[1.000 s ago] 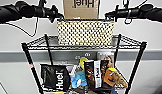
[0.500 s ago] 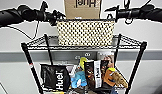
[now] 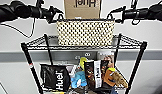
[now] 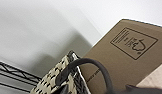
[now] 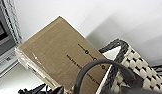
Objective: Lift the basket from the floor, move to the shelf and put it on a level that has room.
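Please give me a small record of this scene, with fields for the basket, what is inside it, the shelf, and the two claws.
basket: cream chunky-woven rectangular basket, dark braided rim, on the top tier
contents: brown cardboard Huel box, standing upright inside
shelf: tall black wire rack, lower tier crowded with bags
left claw: at the basket's left loop handle
right claw: at the right loop handle
claw fingers: not discernible

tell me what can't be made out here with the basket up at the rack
- Basket underside, head view: the shelf top tier's front wire covers it, so resting or held just above is unclear.
- Finger state of both grippers: too blurred to tell.
- Huel box: top cut off by the head view's edge.
- Small print on lower-tier bags: too blurred.
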`<state>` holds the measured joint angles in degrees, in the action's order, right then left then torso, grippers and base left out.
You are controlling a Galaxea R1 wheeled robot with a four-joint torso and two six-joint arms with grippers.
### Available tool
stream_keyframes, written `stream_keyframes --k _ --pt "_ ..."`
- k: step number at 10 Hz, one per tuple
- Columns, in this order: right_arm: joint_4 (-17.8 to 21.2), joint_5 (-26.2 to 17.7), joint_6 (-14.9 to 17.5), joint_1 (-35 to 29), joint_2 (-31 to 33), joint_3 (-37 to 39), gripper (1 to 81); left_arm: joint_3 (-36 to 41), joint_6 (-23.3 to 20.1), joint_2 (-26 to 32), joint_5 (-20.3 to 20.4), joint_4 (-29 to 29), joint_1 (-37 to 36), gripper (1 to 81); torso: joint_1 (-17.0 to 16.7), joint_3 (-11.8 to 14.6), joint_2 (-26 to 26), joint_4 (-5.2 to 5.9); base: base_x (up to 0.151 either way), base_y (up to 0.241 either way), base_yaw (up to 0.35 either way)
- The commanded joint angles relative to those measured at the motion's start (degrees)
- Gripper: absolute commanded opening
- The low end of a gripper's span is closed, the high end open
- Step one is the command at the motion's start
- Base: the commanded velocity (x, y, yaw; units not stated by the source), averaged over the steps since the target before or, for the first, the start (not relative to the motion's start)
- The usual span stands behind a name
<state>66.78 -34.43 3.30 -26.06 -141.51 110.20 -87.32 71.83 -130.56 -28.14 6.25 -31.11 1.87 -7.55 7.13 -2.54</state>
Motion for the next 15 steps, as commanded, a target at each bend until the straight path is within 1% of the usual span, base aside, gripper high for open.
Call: stream_keyframes --k 1,3,5,6,7,8,10,11,13,14,15 --pt "2.4 -0.7 -0.2 -12.7 3.5 -4.5 81.1 3.2 -0.3 3.5 0.1 0.3 -11.9 81.1 0.0 0.0 0.0 0.0 0.0 0.0 0.0" --pt "2.3 -0.4 -0.4 -13.7 7.9 -9.9 81.1 7.0 -0.2 7.7 -0.1 0.4 -11.9 81.1 0.0 0.0 0.0 0.0 0.0 0.0 0.0" --pt "1.7 -0.5 -0.7 -13.3 14.3 -14.5 81.1 9.8 -0.3 12.3 -3.3 1.2 -11.9 81.1 0.0 0.0 0.0 0.0 0.0 0.0 0.0" --pt "1.2 -1.1 -0.7 -13.2 17.4 -15.5 81.1 10.8 -0.4 14.9 -4.8 1.4 -11.9 81.1 0.0 0.0 0.0 0.0 0.0 0.0 0.0" --pt "-0.1 -1.5 -0.7 -13.2 20.2 -15.9 81.1 11.8 -0.6 17.7 -6.3 2.4 -11.9 81.1 0.0 0.0 0.0 0.0 0.0 0.0 0.0" --pt "-1.9 -3.7 -0.9 -13.1 22.7 -16.1 81.1 12.7 -2.0 20.3 -8.2 2.6 -11.9 81.1 0.0 0.0 0.0 0.0 0.0 0.0 0.0" --pt "-4.1 -6.1 -1.2 -12.1 27.2 -16.2 81.1 14.0 -3.9 25.2 -10.1 2.4 -11.9 81.1 0.0 0.0 0.0 0.0 0.0 0.0 0.0" --pt "-5.4 -8.1 -1.4 -11.7 29.1 -15.8 81.1 14.5 -5.4 26.6 -12.5 2.5 -11.6 81.1 0.0 0.0 0.0 0.0 0.0 0.0 0.0" --pt "-9.5 -9.2 -3.0 -10.5 32.4 -16.0 81.1 14.5 -7.7 30.3 -13.5 2.4 -9.8 81.1 0.0 0.0 0.0 0.0 0.0 0.0 0.0" --pt "-11.7 -10.8 -3.7 -9.8 33.6 -15.8 81.1 14.2 -9.1 31.8 -14.9 2.5 -8.4 81.1 0.0 0.0 0.0 0.0 0.0 0.0 0.0" --pt "-13.4 -11.6 -4.0 -8.9 35.0 -15.6 81.1 13.6 -10.3 33.2 -15.1 2.6 -6.6 81.1 0.0 0.0 0.0 0.0 0.0 0.0 0.0"
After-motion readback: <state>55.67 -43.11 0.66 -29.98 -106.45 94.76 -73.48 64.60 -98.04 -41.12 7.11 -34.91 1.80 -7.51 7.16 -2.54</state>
